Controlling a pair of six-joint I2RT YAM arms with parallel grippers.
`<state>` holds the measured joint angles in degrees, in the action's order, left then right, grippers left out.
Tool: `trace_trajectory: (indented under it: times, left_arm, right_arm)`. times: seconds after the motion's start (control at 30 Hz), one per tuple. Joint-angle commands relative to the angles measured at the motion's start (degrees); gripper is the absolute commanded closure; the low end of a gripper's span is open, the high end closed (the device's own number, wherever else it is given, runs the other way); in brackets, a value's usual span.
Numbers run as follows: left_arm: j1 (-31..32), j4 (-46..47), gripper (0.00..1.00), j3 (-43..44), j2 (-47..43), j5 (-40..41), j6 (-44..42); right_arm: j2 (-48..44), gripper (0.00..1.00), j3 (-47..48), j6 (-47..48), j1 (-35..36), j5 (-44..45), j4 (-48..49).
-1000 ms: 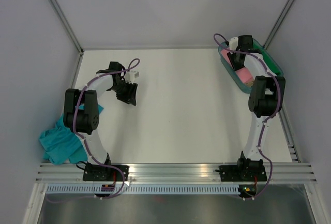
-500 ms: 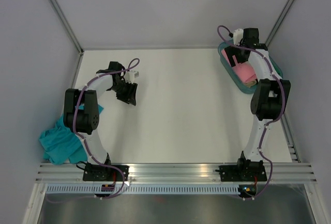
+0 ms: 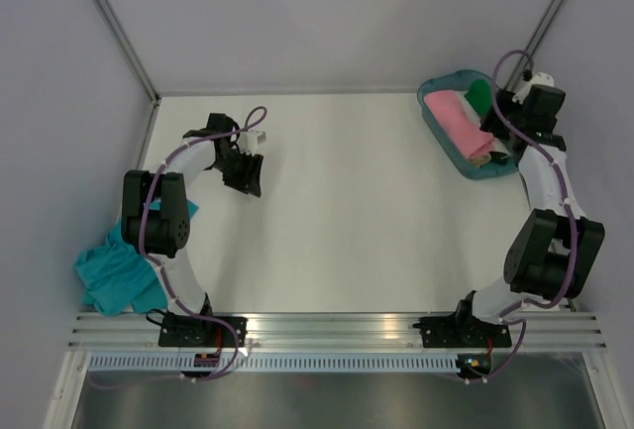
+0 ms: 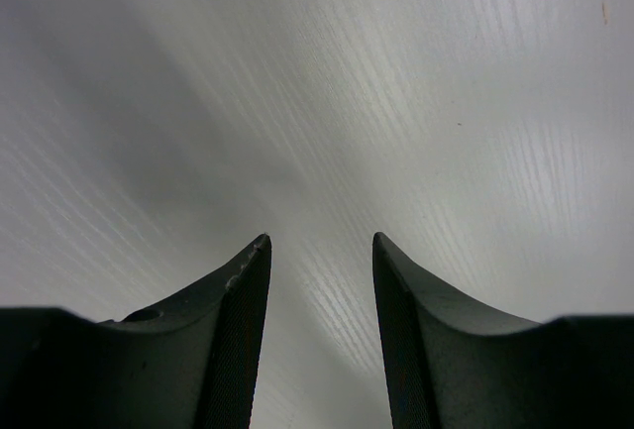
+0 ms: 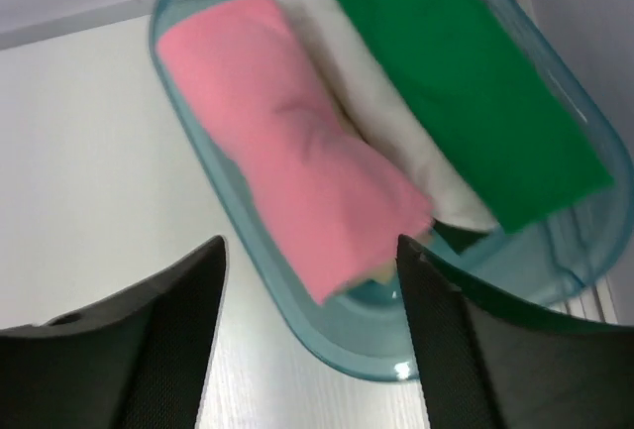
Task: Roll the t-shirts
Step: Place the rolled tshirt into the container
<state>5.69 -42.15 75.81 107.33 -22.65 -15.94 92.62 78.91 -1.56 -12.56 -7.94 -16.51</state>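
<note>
A salmon-pink t-shirt [image 3: 454,120] [image 5: 297,191] lies as a rolled bundle in the blue-green tray [image 3: 433,138] [image 5: 297,345] at the back right. A white roll [image 5: 381,132] and a green roll [image 3: 481,92] [image 5: 475,82] lie beside it. My right gripper [image 3: 498,144] [image 5: 310,241] hangs open high over the tray, with nothing between its fingers. A teal-blue t-shirt [image 3: 117,272] lies crumpled at the table's left edge, partly under the left arm. My left gripper [image 3: 244,175] [image 4: 319,239] is open over bare table, far from both t-shirts.
The white table [image 3: 347,211] is walled at the back and on both sides. An aluminium rail [image 3: 337,326] carrying the arm bases runs along the near edge. The tray sits tight in the back right corner.
The right arm has pulled up over the tray towards the right wall, and its jaws have opened. The pink roll now lies uncovered in the tray. The left arm has not moved.
</note>
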Motion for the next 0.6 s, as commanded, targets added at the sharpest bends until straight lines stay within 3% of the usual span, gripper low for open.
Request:
trace_trajectory:
  times: [0.0, 0.07, 0.23, 0.37, 0.57]
  left_arm:
    - [-0.33, -0.56, 0.49, 1.27, 0.34, -1.51, -0.93]
    - [-0.33, -0.56, 0.49, 1.27, 0.25, -1.51, -0.93]
    - [-0.33, -0.48, 0.50, 0.74, -0.10, -1.17, -0.93]
    - [-0.33, -0.48, 0.50, 0.57, -0.10, -1.08, -0.93]
    - [-0.33, -0.48, 0.50, 0.65, -0.19, -0.90, -0.75]
  right_arm:
    - [-3.85, 0.43, -10.25, -23.20, -7.02, -5.76, 15.97]
    - [-2.98, 0.49, -13.25, -27.85, -8.70, -7.77, 20.18]
    - [0.28, 0.40, -14.05, -30.42, -10.47, -12.62, 23.97]
    - [3.34, 0.40, -14.67, -33.06, -10.91, -13.23, 27.93]
    - [6.53, 0.42, -14.40, -34.82, -10.91, -10.78, 23.72]
